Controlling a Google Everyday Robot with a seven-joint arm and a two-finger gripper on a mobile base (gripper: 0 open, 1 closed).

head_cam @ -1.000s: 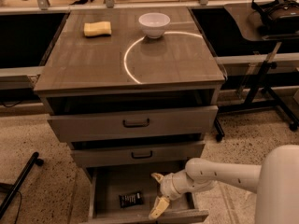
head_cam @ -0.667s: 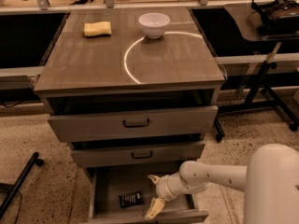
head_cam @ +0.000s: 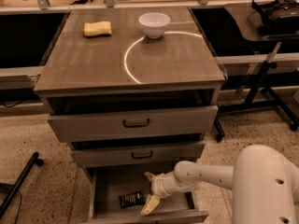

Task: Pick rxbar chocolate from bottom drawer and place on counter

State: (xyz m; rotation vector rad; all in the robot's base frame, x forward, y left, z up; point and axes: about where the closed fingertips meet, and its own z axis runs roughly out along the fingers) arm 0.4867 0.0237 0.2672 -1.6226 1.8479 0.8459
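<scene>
My tool (head_cam: 150, 191) is down in the bottom drawer (head_cam: 92, 196), lower middle of the frame, fingers spread apart and holding nothing. The chocolate bar (head_cam: 131, 199) lies flat on the drawer floor just left of the tool, not between the fingers.

Risks as I see them:
- Closing now grabs air. The bar is beside the fingers, so I'd need to shift left first.
- The wrapper is thin and flat on the floor. If the fingers come in too high they skate over it, and if they shove sideways it slides toward the left wall or back out of reach.
- The lower finger (head_cam: 147, 206) sits near the drawer's front wall. A sloppy sweep could hit the wall and jolt the drawer.
- The middle drawer (head_cam: 138, 154) sits right above my arm. Lifting straight up likely clips its front, so the exit probably needs to come out toward the bottom of the frame first.
- A weak pinch on a slick wrapper could mean a drop on the way up.
- On the surface (head_cam: 107, 69), a bowl (head_cam: 154, 23) and a sponge (head_cam: 97, 28) sit at the upper edge. I'd release on the bare middle to avoid knocking either.
</scene>
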